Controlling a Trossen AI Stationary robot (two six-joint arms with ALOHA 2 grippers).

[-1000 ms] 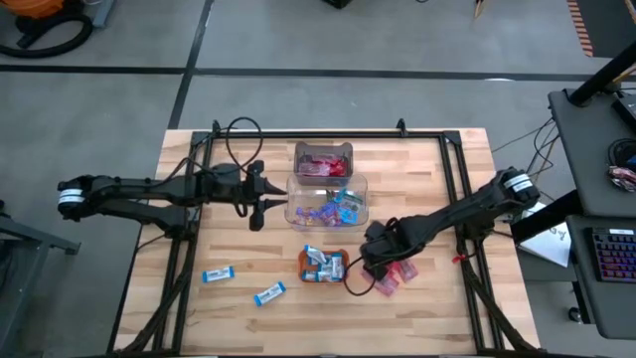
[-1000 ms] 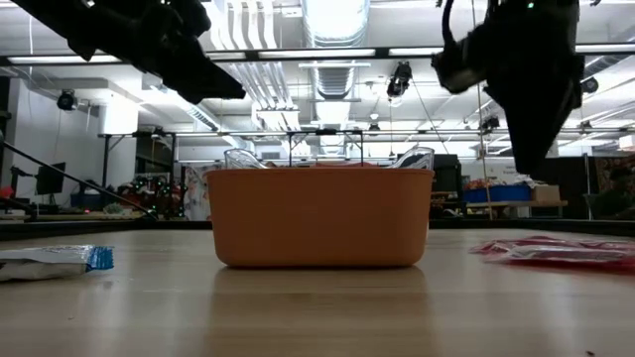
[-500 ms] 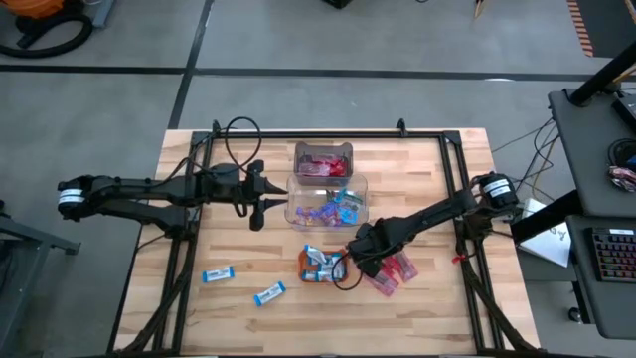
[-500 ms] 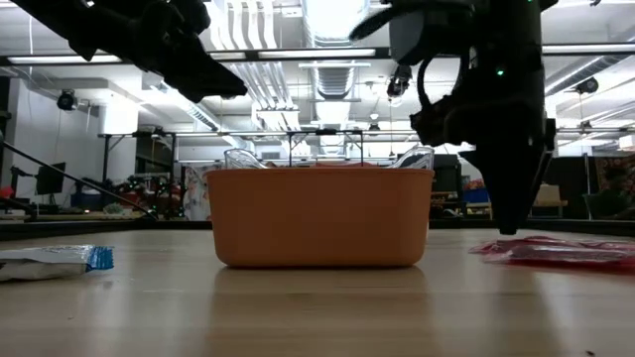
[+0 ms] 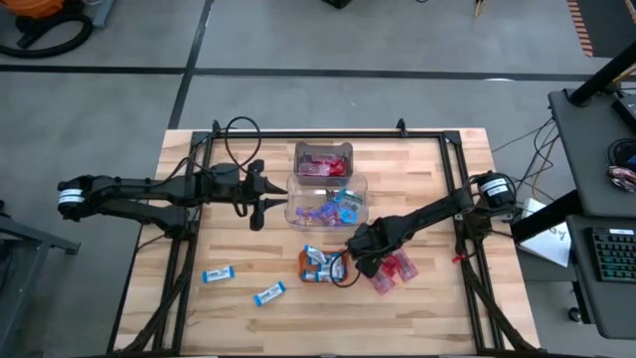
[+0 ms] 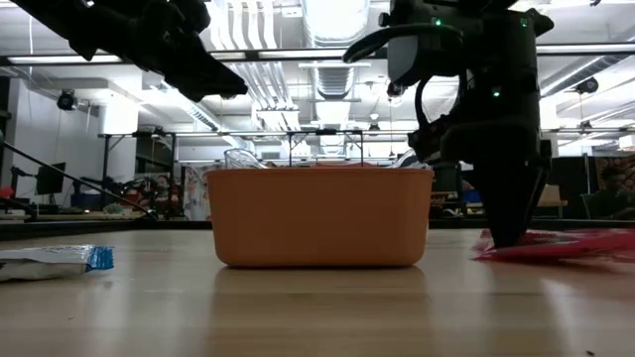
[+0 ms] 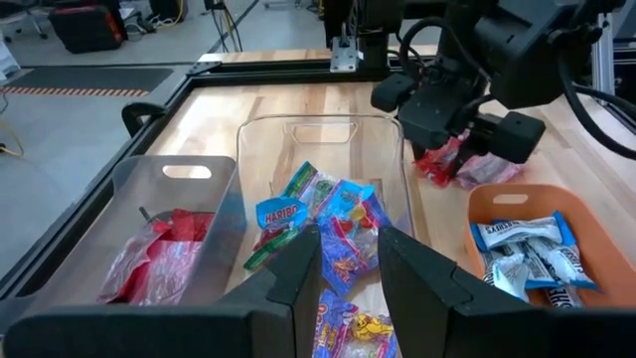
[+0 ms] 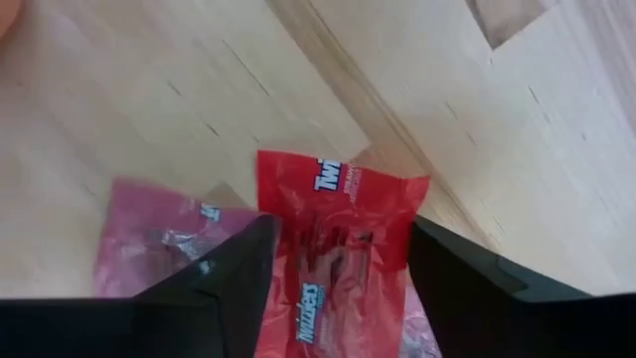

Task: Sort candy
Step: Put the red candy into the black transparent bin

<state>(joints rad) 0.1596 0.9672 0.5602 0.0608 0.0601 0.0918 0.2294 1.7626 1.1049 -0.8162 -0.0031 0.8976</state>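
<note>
Three red candy packets (image 5: 394, 270) lie overlapping on the table, right of the orange tray (image 5: 308, 257). My right gripper (image 8: 341, 227) points down over them and is open, one finger on each long side of the top red packet (image 8: 343, 209). A paler red packet (image 8: 149, 234) lies partly under it. Two blue-and-white bars (image 5: 218, 274) (image 5: 268, 294) lie flat at the near left. My left gripper (image 7: 350, 261) hovers open above the near clear bin (image 7: 328, 134), with nothing between its fingers. My right gripper comes at the top red packet (image 8: 298, 199) from above, its fingers (image 8: 234, 278) standing on either side of it. The packet lies flat on the table. I cannot tell whether the fingers touch it.
The orange tray holds blue-and-white bars (image 7: 522, 254). The near clear bin holds purple and blue wrappers (image 5: 333, 207), and the far clear bin (image 5: 323, 161) holds red packets. A black frame (image 5: 459, 189) runs along the table's edges. Bare wood lies at the near right (image 5: 437, 318).
My right gripper has sunk onto the red packets and shifted a little toward the table's left, closer to the orange tray. In the low view its fingertips now reach table height beside the packets. My left arm has kept still.
</note>
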